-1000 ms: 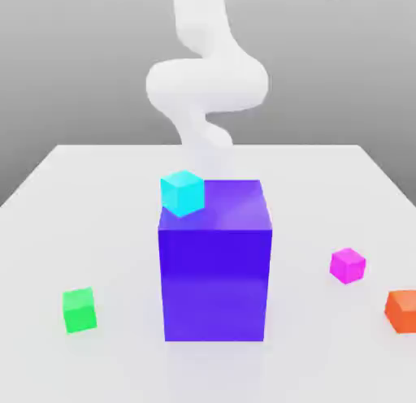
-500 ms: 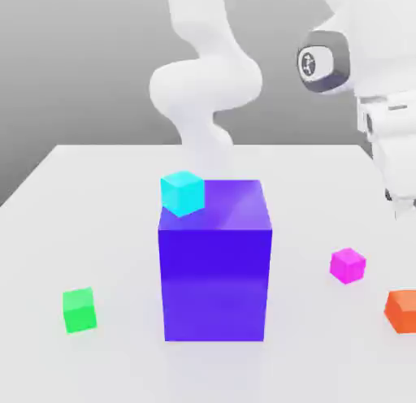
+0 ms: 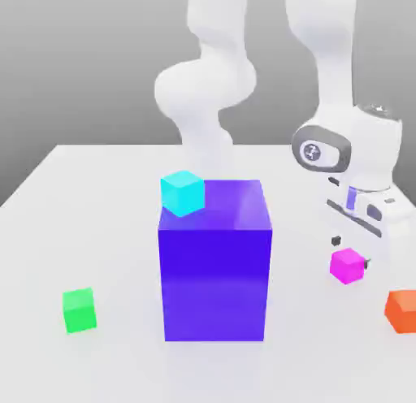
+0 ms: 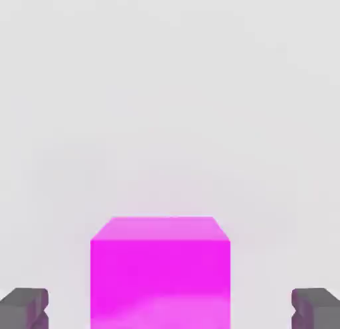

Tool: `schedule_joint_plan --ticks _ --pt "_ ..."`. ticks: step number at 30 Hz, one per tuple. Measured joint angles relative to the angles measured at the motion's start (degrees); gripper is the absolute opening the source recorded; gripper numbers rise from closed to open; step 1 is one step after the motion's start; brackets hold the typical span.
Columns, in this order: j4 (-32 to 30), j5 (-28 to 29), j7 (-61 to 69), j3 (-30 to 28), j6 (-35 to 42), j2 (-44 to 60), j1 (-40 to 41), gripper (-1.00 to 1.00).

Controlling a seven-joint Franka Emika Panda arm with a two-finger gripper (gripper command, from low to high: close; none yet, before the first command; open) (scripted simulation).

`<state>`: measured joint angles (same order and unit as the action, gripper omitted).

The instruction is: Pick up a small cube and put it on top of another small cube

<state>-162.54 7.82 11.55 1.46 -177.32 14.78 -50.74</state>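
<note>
The small cube (image 3: 348,266), bright magenta-pink, rests on the white table (image 3: 122,231) toward the exterior view's right. My gripper (image 3: 353,252) has come down over it and is open, one dark fingertip on each side. The hand view has the pink cube (image 4: 161,268) between the two grey fingertips (image 4: 23,308), with a clear gap on each side and no contact. A small cyan cube (image 3: 182,192) sits on a top corner of the big blue-violet block (image 3: 214,259).
A small green cube (image 3: 80,309) lies at the exterior view's left front. A small orange cube (image 3: 401,310) lies at the right front, close to the pink one. The tall blue-violet block stands mid-table, and the white arm (image 3: 207,84) rises behind it.
The hand has dropped from high at the exterior view's right down onto the pink cube. Its jaws have stayed open. No cube has moved.
</note>
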Motion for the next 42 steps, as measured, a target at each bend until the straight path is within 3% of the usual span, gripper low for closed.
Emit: schedule_joint_plan --ticks 7,16,18,27,42 --pt "0.1 0.3 -0.2 -0.3 -0.3 0.5 -0.2 -1.00" --pt "-2.0 -7.6 4.8 3.4 11.5 -14.8 2.0 -1.00" --pt "-0.9 -7.5 3.7 1.3 11.9 -16.0 2.3 -1.00" --pt "5.0 -4.0 -4.5 -6.9 13.3 -19.9 18.9 -1.00" --pt "12.2 3.2 -17.3 -27.1 18.7 -25.5 47.4 -1.00"
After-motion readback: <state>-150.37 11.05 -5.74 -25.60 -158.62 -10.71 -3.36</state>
